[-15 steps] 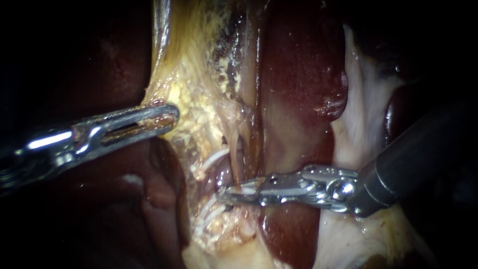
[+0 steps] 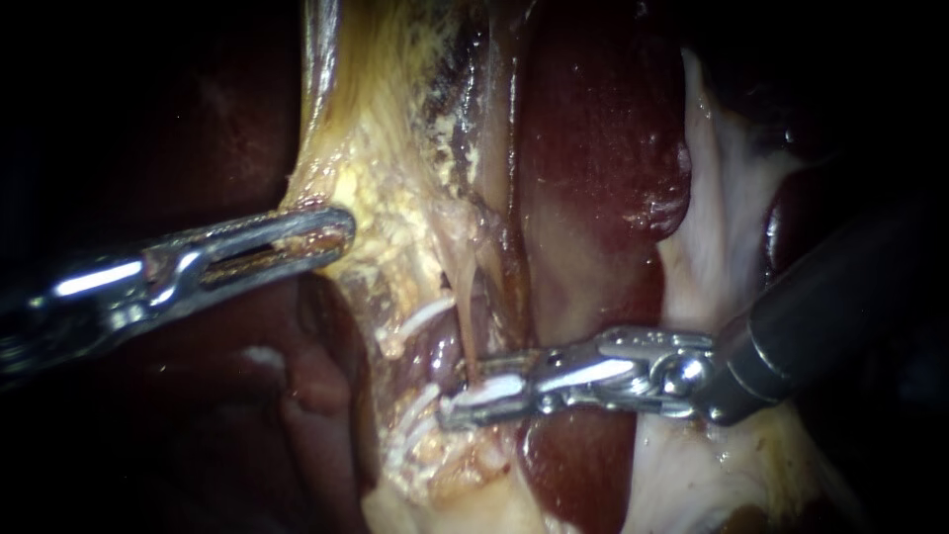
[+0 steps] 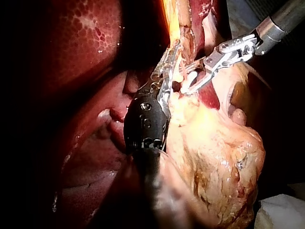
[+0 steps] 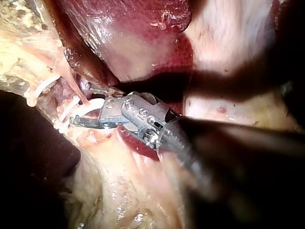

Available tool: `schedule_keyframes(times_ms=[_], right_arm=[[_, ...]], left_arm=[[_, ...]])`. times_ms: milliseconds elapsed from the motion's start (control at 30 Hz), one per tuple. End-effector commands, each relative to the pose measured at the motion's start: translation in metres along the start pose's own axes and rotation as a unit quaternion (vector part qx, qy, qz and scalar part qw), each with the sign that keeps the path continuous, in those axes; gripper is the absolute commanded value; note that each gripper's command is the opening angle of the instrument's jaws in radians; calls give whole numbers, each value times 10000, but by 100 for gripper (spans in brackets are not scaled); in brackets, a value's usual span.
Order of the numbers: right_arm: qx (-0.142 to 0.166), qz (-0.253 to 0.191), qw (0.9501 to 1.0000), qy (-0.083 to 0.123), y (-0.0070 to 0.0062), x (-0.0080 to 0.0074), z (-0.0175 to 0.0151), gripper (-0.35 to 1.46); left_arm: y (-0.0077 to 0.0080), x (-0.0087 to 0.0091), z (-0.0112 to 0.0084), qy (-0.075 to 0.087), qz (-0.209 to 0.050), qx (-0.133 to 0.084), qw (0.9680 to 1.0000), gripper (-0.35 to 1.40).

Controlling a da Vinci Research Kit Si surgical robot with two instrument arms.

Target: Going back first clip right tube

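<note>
- Since the earlier frame, my right instrument (image 2: 451, 407) has its jaws parted a little wider and its tip slightly lower against the tissue, so more of the white clip (image 2: 491, 388) shows between them; my left instrument (image 2: 334, 229) is unchanged
- Right jaws stand open with a narrow gap, and the clip lies in that gap where the thin right tube (image 2: 463, 334) runs down into it; I cannot tell whether the clip is fully free of the jaws
- Left jaws are closed on the yellow fatty tissue (image 2: 381, 203), drawing it out to the side and keeping the tube taut
- Just beside the tube, other white clips (image 2: 427, 316) sit on the neighbouring tissue, with dark liver (image 2: 593, 148) behind
- To back out well, I judge the jaws must first open enough to clear the clip, then slide straight back along the shaft's own line, with no lifting or twisting
- Main risk is dragging the clip or tugging the thin tube, so the left hold should stay steady while the right instrument withdraws
</note>
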Motion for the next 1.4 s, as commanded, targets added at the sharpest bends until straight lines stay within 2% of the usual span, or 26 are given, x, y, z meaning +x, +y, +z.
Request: schedule_keyframes(times_ms=[33, 133, 300, 500, 700, 900, 1233, 1400], right_arm=[[-4, -200, 9998, 45, 1, -2, -1, 60], [31, -412, 9991, 116, 1, -5, -9, 60], [53, -1053, 9943, 147, 1, -6, -31, 60], [44, -1522, 9882, 188, 0, 5, -61, 60], [-2, -1756, 9839, 327, 3, 18, -92, 60], [-1, -1987, 9793, 381, 1, 23, -112, 60], [39, -2332, 9697, 724, -16, 55, -145, 60], [38, -2400, 9674, 803, -23, 66, -155, 60]], left_arm=[[0, 0, 0, 1, 0, 0, 10000, -35], [0, 0, -1, 1, 0, 1, 10000, -35], [1, 0, -2, 3, 1, 3, 10000, -35], [1, 0, -2, 3, 1, 3, 10000, -35], [1, 0, -2, 4, 1, 4, 10000, -35], [1, 0, -2, 4, 1, 5, 10000, -35], [2, 0, -2, 5, 2, 7, 10000, -35], [4, 4, 2, -5, 12, 1, 10000, -35]])
